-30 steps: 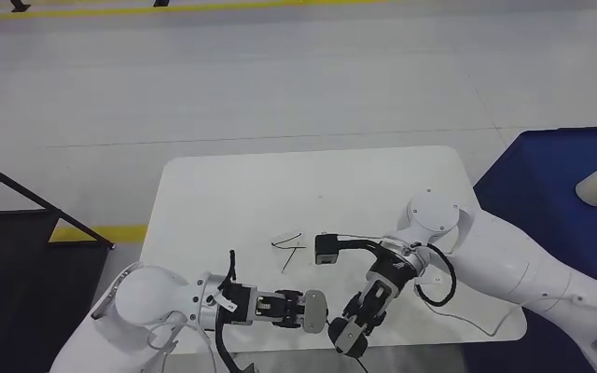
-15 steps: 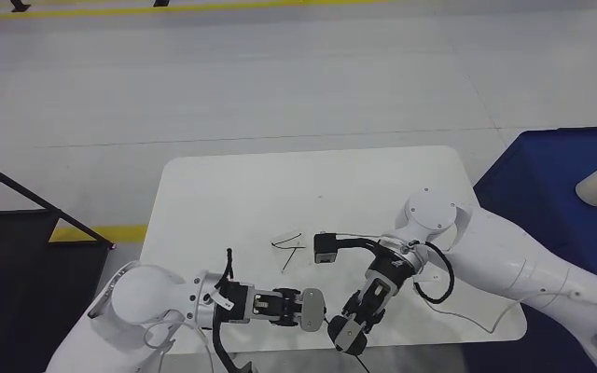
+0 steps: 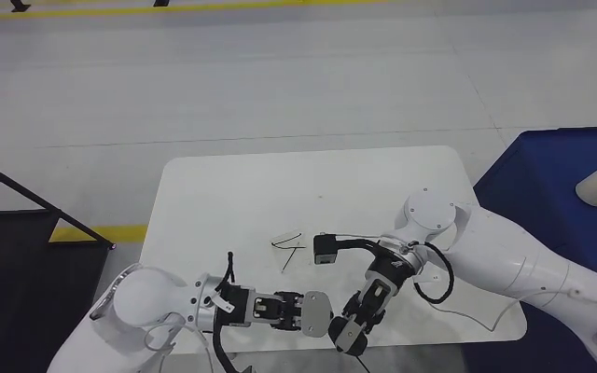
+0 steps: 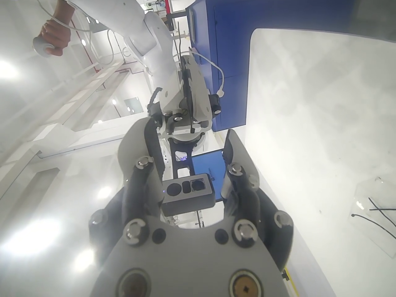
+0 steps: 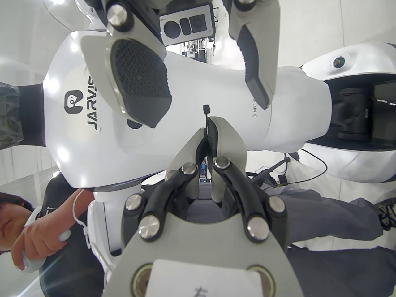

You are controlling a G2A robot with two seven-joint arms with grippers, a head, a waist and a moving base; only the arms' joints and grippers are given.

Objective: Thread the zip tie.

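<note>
The white worktop (image 3: 373, 177) carries everything, with a blue cabinet (image 3: 546, 177) just beside its right edge; the right arm (image 3: 485, 247) bends in from the right side and the left arm (image 3: 154, 303) lies along the near edge, so the two meet tip to tip near the middle of that edge; the left pincer (image 3: 315, 312) faces the right pincer (image 3: 347, 331), the two near each other; in the right wrist view the left pincer (image 5: 205, 94) stands wide open, with nothing between its dark ribbed pads (image 5: 139, 84); the right pincer (image 5: 208, 126) is pressed closed on the zip tie (image 5: 206, 109), which is black, and whose small square head pokes out just past the fingertips, pointing toward the open left pincer; farther up the worktop, well apart from both pincers, a clear plastic wrapper (image 4: 365, 193) lies flat, with a few loose black ties (image 3: 289, 244) crossed over one another on it.
</note>
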